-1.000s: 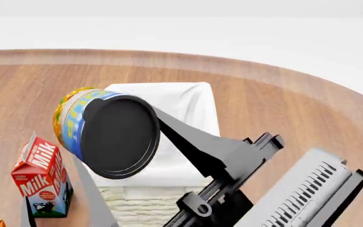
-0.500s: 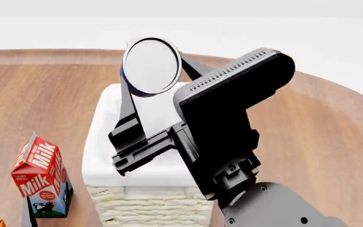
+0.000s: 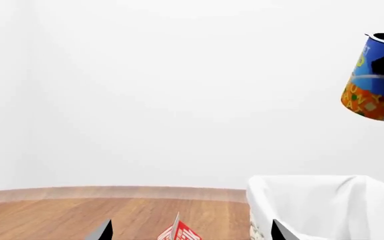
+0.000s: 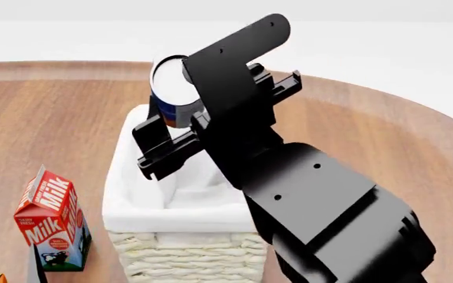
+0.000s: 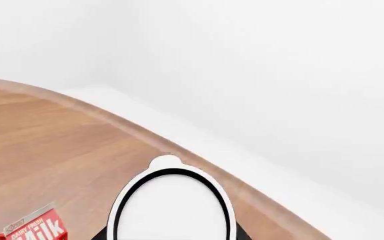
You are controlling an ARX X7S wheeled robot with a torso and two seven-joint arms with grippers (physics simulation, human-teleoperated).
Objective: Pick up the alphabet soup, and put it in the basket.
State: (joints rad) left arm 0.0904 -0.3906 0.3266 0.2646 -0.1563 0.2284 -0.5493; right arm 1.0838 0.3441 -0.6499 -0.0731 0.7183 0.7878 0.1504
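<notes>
Starting at left, the milk carton [image 4: 52,221] stands on the table [image 4: 384,135] beside the basket [image 4: 187,253]. Left gripper jaws barely show; their state cannot be determined. Above the basket's far end, the right gripper [image 4: 181,115] clamps the alphabet soup [image 4: 173,88] across its label, high above the liner. Judged rigid, moderately heavy and smooth-walled; grip mid-height across the cylinder, avoiding the rims.
</notes>
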